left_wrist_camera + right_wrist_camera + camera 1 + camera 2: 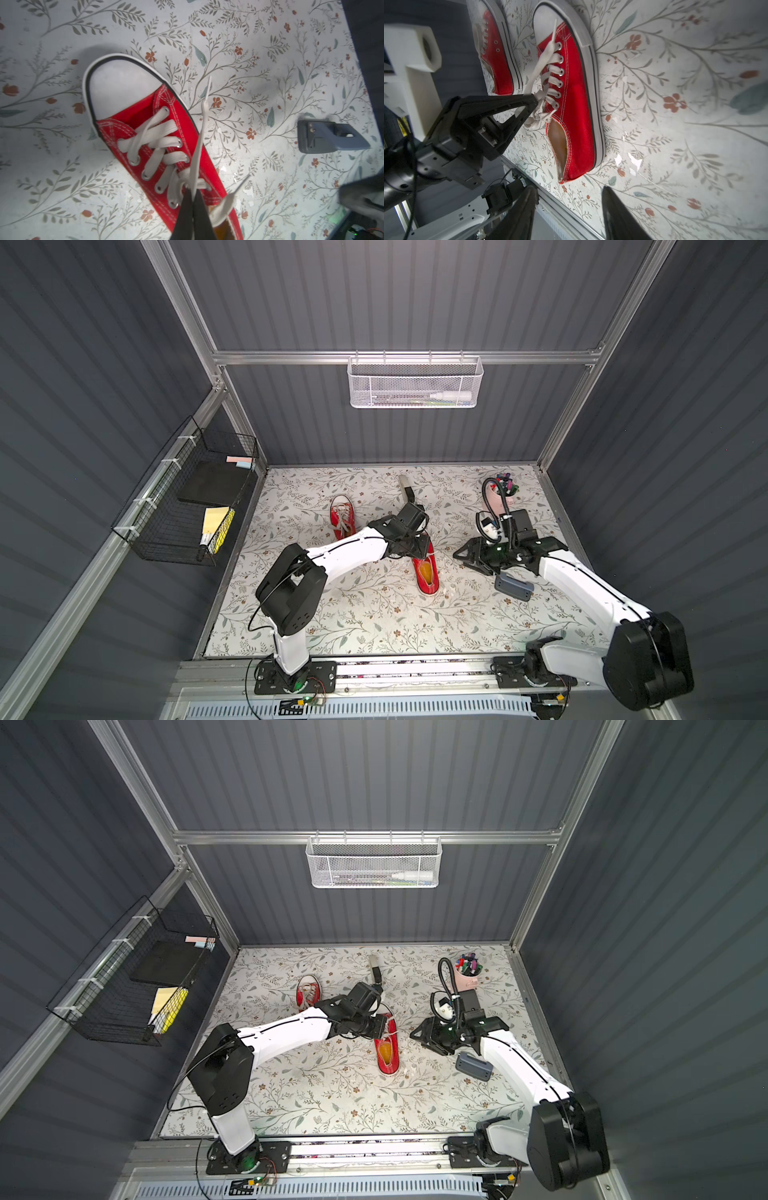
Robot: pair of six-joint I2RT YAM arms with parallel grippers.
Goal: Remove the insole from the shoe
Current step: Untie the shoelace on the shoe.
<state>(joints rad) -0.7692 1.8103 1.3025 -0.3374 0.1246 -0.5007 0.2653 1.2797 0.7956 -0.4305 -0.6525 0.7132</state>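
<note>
In both top views, a red shoe (430, 588) lay mid-table (353, 614), heel toward the robot, with its tan insole (426, 570) inside the opening. The left gripper (423, 548) sat over the laced part. The right gripper (458, 556) hung beside the shoe, not touching it. A second shoe (342, 516) lay farther back.

In the left wrist view, the left gripper's jaws were pinched together on a white lace (198, 145).

In the right wrist view, the right gripper's jaws stood apart, holding nothing, near the heel. The insole lay inside the shoe.

White links (349, 549), black joints (291, 589), black fingers (500, 102)
</note>
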